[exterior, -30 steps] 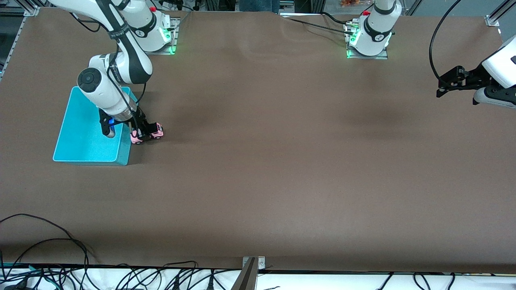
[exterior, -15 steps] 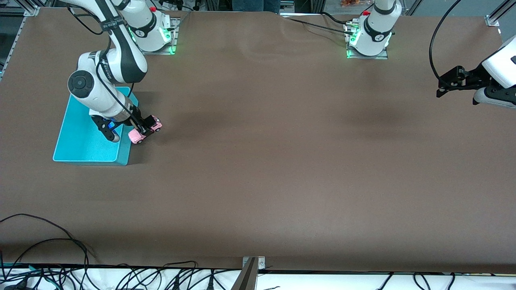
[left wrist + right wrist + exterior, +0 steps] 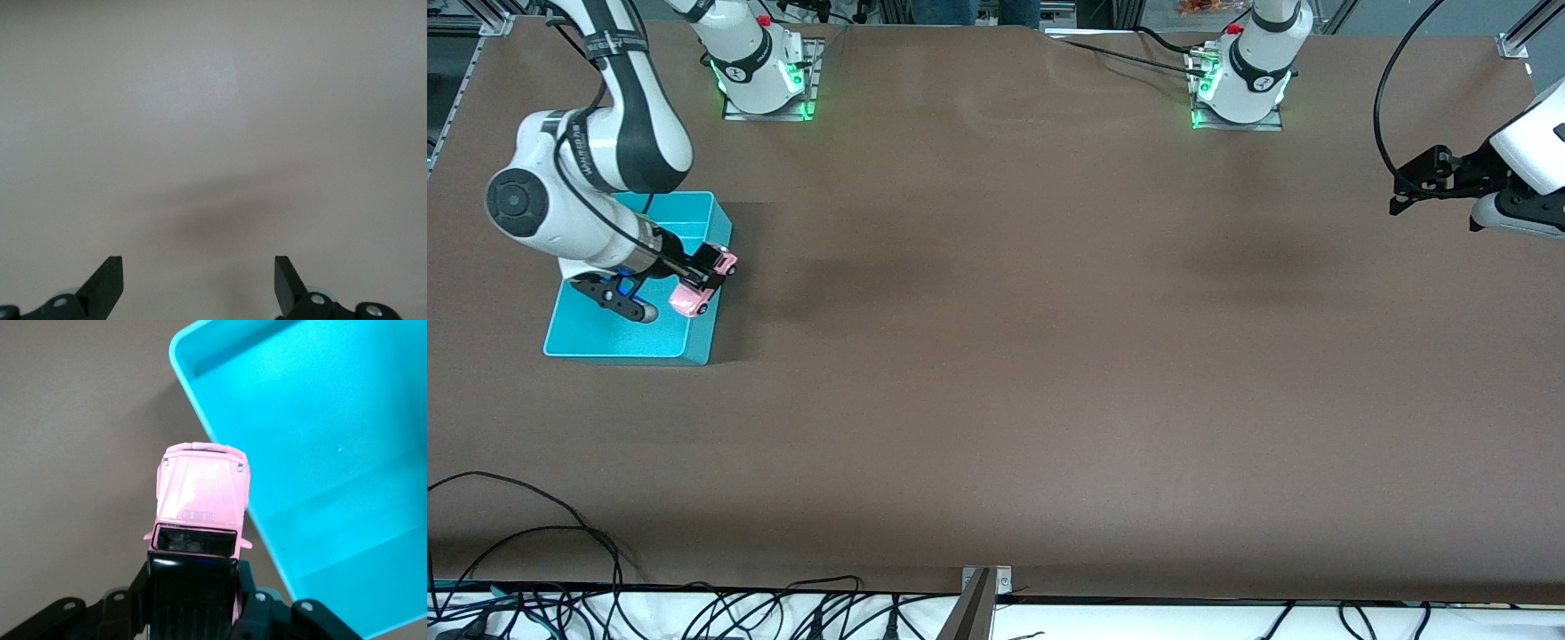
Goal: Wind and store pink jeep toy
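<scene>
1. A wide brown table (image 3: 996,356) fills the front view; two white robot arms rise from bases along its upper edge; loose black cables (image 3: 534,551) trail along the edge nearest the front camera.

2. A turquoise bin (image 3: 605,329) sits on the table at the right arm's end; it is a shallow open box with nothing visible on its floor; in the right wrist view its rim and inner wall (image 3: 320,453) show just beside the toy.

3. The right arm reaches down from its base to the bin; the right gripper (image 3: 704,272) hangs in the air over the bin's edge on the side toward the table's middle; its fingers are clamped on the toy's black roof, one finger (image 3: 127,603) pressing each side.

4. The left gripper (image 3: 1405,191) waits in the air over the left arm's end of the table, well apart from the bin and the toy; in the left wrist view its two dark fingers (image 3: 107,283) stand spread wide with nothing between them, only bare table and a soft shadow below.

5. The pink jeep toy (image 3: 698,289) is lifted off the table in the right gripper's grasp; it is tilted, its pink bonnet (image 3: 200,487) pointing away from the gripper; it hangs over the bin's rim, partly over the bin and partly over the table beside it.
</scene>
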You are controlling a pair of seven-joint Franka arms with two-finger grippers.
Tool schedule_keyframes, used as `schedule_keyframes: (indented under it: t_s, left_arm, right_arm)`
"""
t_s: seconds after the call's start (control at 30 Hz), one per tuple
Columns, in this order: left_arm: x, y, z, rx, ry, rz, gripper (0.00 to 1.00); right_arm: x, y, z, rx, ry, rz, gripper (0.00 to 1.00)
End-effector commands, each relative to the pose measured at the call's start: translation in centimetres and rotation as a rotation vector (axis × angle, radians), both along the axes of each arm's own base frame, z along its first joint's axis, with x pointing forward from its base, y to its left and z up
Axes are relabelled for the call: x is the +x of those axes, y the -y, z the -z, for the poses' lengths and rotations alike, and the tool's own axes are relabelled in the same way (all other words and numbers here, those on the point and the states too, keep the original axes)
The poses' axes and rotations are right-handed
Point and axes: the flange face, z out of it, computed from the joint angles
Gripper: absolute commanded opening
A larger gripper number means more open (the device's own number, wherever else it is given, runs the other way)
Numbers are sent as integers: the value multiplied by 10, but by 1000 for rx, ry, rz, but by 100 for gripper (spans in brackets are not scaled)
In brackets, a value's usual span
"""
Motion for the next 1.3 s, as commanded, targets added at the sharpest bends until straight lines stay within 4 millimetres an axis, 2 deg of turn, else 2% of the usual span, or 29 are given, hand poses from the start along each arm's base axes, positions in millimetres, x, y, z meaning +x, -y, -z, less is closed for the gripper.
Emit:
schedule_keyframes:
  t_s: [0.0,0.2,0.37,0.57,0.67,0.83,1.13,1.27]
  left_arm:
    - [-5,-2,-7,20,7,0,100]
    - [-5,-2,-7,20,7,0,100]
    - [-5,-2,-7,20,7,0,100]
    - [-5,-1,-7,20,7,1,100]
    - [-5,-2,-7,20,7,-3,100]
    - [-5,-2,-7,20,7,0,100]
    - [-5,-2,-7,20,7,0,100]
    - [-5,-1,-7,20,7,1,100]
  right_arm:
    - [0,15,-5,9,-5,-92,0]
    - [-3,53,-2,24,-7,-160,0]
    - [-6,76,3,27,-17,-169,0]
    - [-14,111,20,23,-44,-118,0]
    - [-23,116,33,33,-48,-158,0]
    - [-42,139,48,41,-60,-208,0]
    - [-59,172,64,19,-50,-304,0]
    - [-71,171,87,5,-26,-307,0]
